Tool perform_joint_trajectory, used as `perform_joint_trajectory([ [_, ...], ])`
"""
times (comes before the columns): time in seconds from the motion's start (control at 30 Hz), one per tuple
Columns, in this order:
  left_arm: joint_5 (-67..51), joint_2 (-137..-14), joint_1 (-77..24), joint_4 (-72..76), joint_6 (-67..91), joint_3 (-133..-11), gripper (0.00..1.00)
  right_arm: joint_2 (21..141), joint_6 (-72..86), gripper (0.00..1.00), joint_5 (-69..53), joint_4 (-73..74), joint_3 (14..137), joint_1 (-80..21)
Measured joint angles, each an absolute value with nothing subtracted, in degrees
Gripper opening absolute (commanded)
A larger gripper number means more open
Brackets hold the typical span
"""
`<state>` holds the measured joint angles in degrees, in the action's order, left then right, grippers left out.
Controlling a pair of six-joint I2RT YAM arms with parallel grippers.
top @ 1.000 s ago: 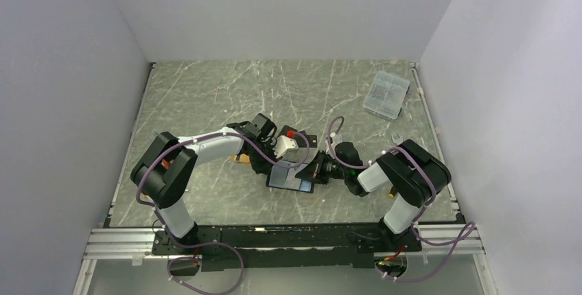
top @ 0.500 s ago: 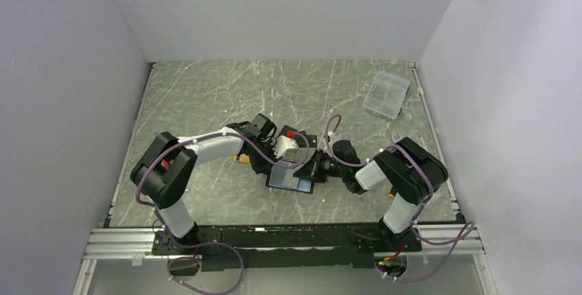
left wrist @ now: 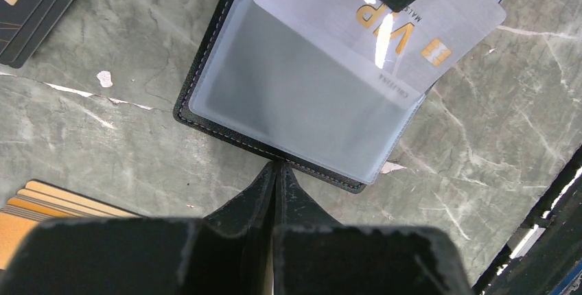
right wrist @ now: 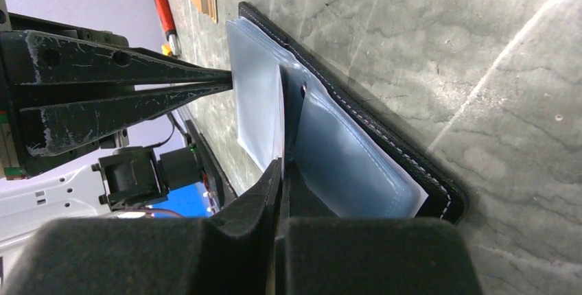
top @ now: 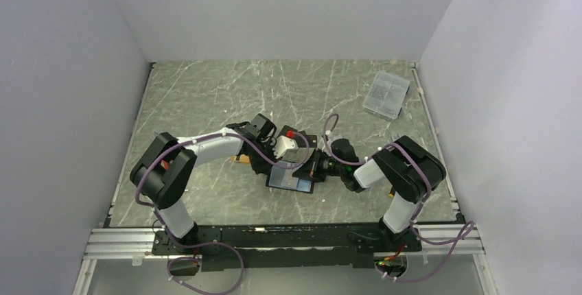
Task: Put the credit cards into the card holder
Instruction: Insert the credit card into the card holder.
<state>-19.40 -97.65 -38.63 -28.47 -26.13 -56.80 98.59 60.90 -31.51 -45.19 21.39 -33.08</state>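
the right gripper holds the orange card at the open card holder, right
Not the orange one: the right gripper holds the silver-grey card at the open card holder, as the left wrist view shows. The orange card lies aside.

Open card holder [left wrist: 288, 113], silver-grey card [left wrist: 405, 41] partly in its sleeve; black cards [left wrist: 34, 0], orange-gold card [left wrist: 41, 216] beside.

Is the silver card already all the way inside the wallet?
No, the silver card lies slanted, one corner jutting out past the card holder's edge.
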Motion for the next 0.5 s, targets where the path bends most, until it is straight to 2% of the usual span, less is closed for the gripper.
perform_joint_trajectory([
  [0.5,-19.40,-97.58,-38.63,-28.49,-26.13,-56.80,0.04,100.44,61.06,0.00,-32.62,-45.67,22.28,-33.06],
])
